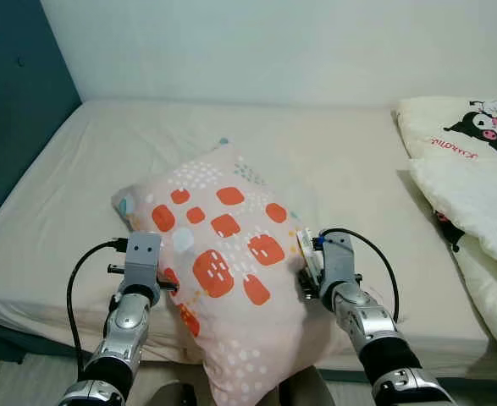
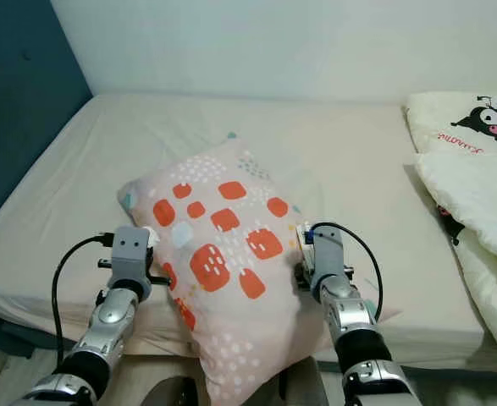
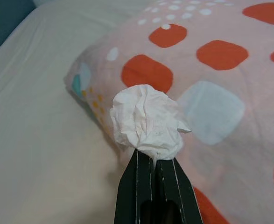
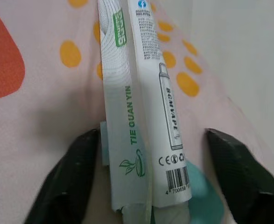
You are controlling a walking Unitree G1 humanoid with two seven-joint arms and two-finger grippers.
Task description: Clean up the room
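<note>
Left gripper (image 3: 151, 161) is pinched tight on a crumpled white tissue (image 3: 147, 122), right against the spotted pillow (image 1: 223, 254) on the bed (image 1: 62, 211). Right gripper (image 4: 151, 182) spread wide, fingers (image 4: 69, 179) either side of a white wrapper (image 4: 144, 107) lying on the pillow, gripping nothing.

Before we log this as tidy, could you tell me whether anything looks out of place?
Yes: the patterned pillow lies askew, overhanging the bed edge. The left gripper pinches a crumpled tissue; a thin packet lies between the right gripper's open jaws.
</note>
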